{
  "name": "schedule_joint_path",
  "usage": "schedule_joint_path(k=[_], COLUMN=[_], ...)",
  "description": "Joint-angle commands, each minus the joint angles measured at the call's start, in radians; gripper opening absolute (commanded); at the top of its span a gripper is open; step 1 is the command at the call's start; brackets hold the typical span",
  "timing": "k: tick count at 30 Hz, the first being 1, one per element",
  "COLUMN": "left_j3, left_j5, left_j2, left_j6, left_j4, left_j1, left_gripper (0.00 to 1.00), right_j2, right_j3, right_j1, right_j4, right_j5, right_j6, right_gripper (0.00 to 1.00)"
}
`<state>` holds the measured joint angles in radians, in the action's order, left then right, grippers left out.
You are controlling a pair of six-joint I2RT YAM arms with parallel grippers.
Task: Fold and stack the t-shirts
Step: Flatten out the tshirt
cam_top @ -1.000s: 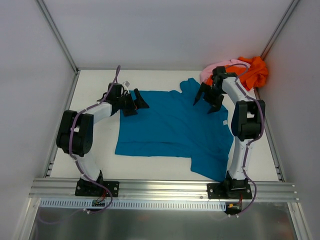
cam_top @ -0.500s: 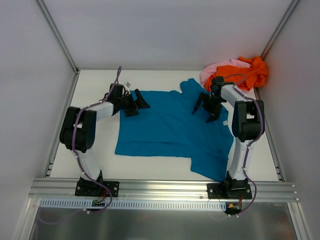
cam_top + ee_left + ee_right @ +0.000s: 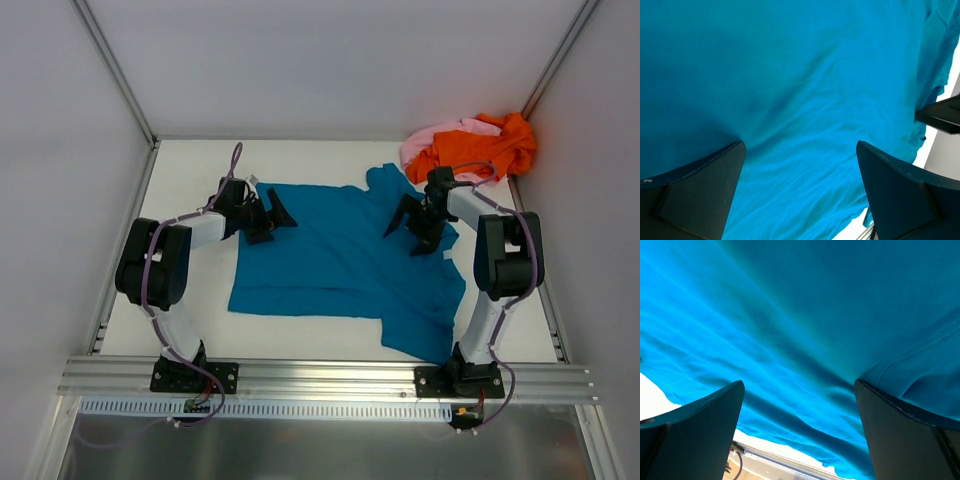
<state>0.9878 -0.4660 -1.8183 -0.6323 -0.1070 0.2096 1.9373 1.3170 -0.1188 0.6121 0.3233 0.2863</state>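
A teal-blue t-shirt lies spread on the white table, one sleeve reaching toward the near right. My left gripper hovers open over the shirt's far left corner, and blue cloth fills the space below its spread fingers. My right gripper stands open over the shirt's far right part near a sleeve seam, nothing between its fingers. An orange t-shirt and a pale pink t-shirt lie bunched together in the far right corner.
White walls with metal posts close in the table on three sides. An aluminium rail runs along the near edge, carrying both arm bases.
The right gripper has moved from the pink and orange pile toward me and down over the blue shirt. The left gripper has shifted slightly toward me. The blue shirt's far right sleeve shifted a little.
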Motion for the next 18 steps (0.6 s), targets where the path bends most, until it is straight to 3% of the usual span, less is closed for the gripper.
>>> schedule_joint_path(k=[1,13,18], left_j3=[-0.074,-0.32,-0.347], left_j5=[0.096,0.168,0.179], left_j2=[0.03,0.224,0.313], left_j6=[0.049,0.051,0.056], left_j4=[0.142,0.239,0.26], left_j1=[0.005,0.007,0.007], left_gripper=[0.99,0.99,0.99], right_j2=[-0.021,-0.159,-0.233], right_j3=[-0.091,-0.268,-0.296], right_j1=[-0.007,-0.008,-0.008], right_j4=[0.002,-0.046,-0.031], right_j5=[-0.012,-0.015,-0.021], right_j6=[0.007,0.016,0.019], right_gripper=[0.99,1.0,1.0])
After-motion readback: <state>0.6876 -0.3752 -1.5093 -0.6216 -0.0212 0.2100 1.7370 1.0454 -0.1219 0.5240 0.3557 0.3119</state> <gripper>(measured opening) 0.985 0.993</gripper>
